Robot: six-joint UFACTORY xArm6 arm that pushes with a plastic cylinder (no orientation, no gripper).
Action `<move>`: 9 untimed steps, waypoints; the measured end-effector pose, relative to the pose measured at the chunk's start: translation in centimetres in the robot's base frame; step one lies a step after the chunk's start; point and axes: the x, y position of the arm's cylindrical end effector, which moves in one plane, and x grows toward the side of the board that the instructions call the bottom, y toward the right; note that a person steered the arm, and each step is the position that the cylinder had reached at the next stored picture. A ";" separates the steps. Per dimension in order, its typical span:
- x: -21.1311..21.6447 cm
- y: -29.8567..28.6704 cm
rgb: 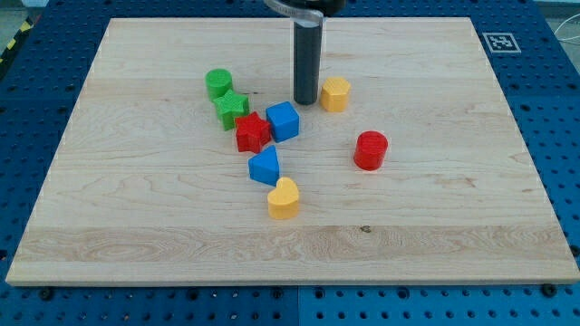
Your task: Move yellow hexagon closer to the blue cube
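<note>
The yellow hexagon [335, 93] lies on the wooden board, above and to the right of centre. The blue cube [283, 120] lies to its lower left, touching a red star-shaped block [252, 132]. My tip [305, 100] is the lower end of a dark rod that comes down from the view's top. It stands just left of the yellow hexagon, close to it, and above and to the right of the blue cube.
A green cylinder [218, 83] and a green star-shaped block [231, 108] lie left of the blue cube. A blue triangular block [265, 166] and a yellow heart [284, 198] lie below it. A red cylinder [370, 150] stands at the right.
</note>
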 end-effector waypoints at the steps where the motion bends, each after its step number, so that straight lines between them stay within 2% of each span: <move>1: -2.7 0.1; 4: -2.9 6.2; 7: 2.4 7.4; 9: -0.5 9.9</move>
